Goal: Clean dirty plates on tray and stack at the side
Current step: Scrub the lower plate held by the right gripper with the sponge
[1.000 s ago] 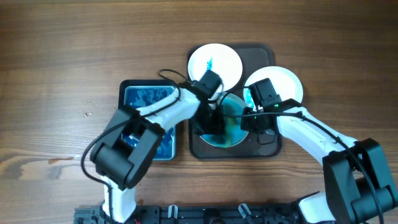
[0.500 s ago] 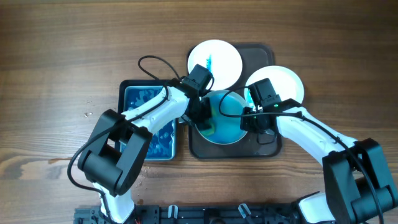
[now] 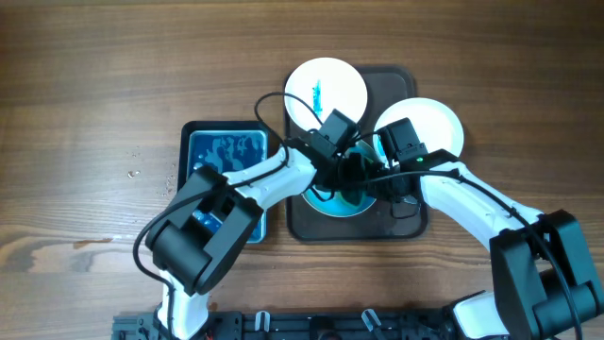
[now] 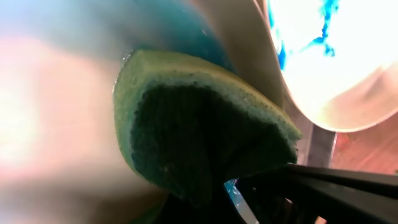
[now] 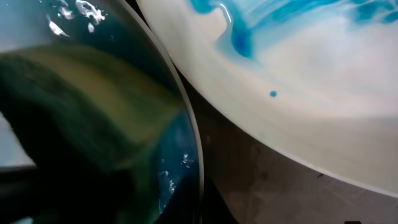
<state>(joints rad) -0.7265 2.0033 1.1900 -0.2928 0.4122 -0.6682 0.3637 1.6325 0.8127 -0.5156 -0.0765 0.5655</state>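
Observation:
Three plates lie on the dark tray [image 3: 389,83]. One white plate [image 3: 326,87] with a blue smear is at the back left. Another plate [image 3: 425,123] rests at the right, its blue streaks clear in the right wrist view [image 5: 298,62]. The middle plate [image 3: 330,206] is wet with teal. My left gripper [image 3: 347,175] is shut on a green sponge [image 4: 199,137] that presses on this plate. My right gripper [image 3: 385,189] is shut on the plate's right rim [image 5: 194,149].
A black-rimmed blue basin [image 3: 226,151] stands left of the tray, partly under my left arm. Wooden table surrounds everything. The three plates crowd the tray, leaving bare tray floor [image 5: 280,180] along the front edge and near the right gripper.
The left gripper swept the sponge left, then back right across the middle plate. The right gripper has stayed on the rim.

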